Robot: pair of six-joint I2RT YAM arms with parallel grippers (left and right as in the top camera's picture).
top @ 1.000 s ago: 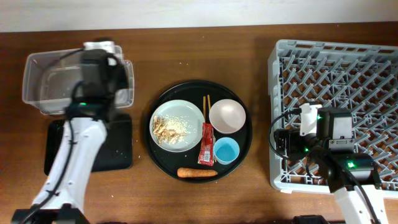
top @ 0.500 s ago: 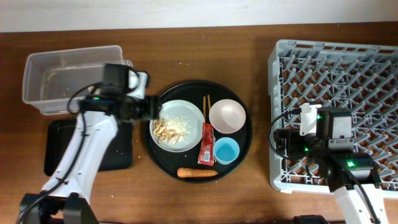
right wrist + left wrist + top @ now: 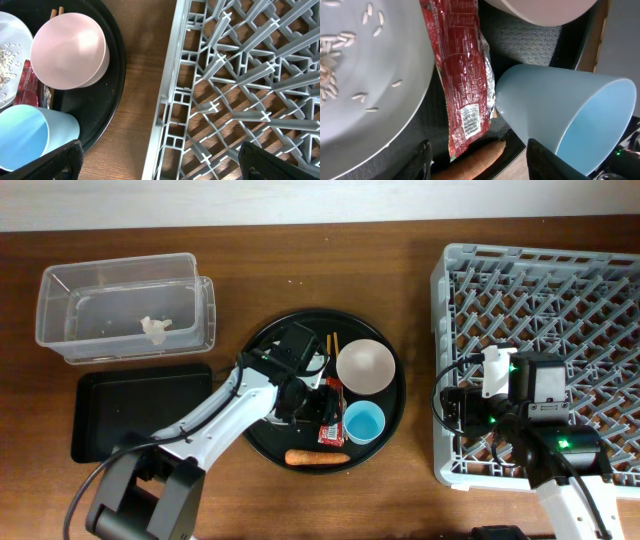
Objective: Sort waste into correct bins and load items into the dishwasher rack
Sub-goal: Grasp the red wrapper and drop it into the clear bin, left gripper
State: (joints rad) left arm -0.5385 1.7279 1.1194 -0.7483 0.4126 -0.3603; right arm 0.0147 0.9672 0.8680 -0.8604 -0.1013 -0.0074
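White scrap lies in clear tub; rack holds nothing. Wrapper, carrot, plate, bowl, cup, chopsticks sit on round tray. Left gripper gapes over wrapper; right gripper is spread wide and empty

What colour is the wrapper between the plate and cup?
The wrapper is red with a silver edge and small white label, clearest in the left wrist view.

Left claw off tub, over wrapper; scrap in tub
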